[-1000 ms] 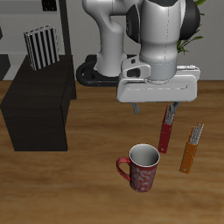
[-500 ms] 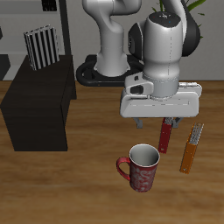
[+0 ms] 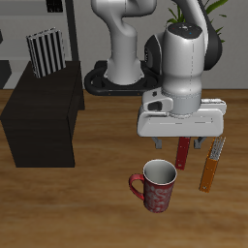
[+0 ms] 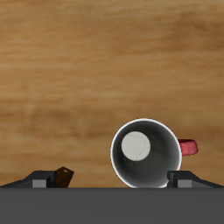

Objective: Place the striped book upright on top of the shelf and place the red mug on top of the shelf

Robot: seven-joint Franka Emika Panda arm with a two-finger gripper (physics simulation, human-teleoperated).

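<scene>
One of two placements done, mug pickup pending.

Striped book (image 3: 44, 52) upright on top of shelf (image 3: 39, 108), at the back edge; that half looks finished. Red mug (image 3: 155, 186) upright on table (image 3: 87, 203) near the front edge, well apart from shelf, handle (image 4: 190, 146) pointing away from the red book (image 3: 182, 153) and orange book (image 3: 210, 167) standing beside it. Gripper (image 3: 178, 143) hovering just above and slightly behind the mug, holding nothing; fingertips (image 4: 51, 178) spread wide in the wrist view, white inside of mug between them but off-centre. Left to do, by the look of it: descend, grasp rim, carry across, set down on shelf top beside book.
</scene>
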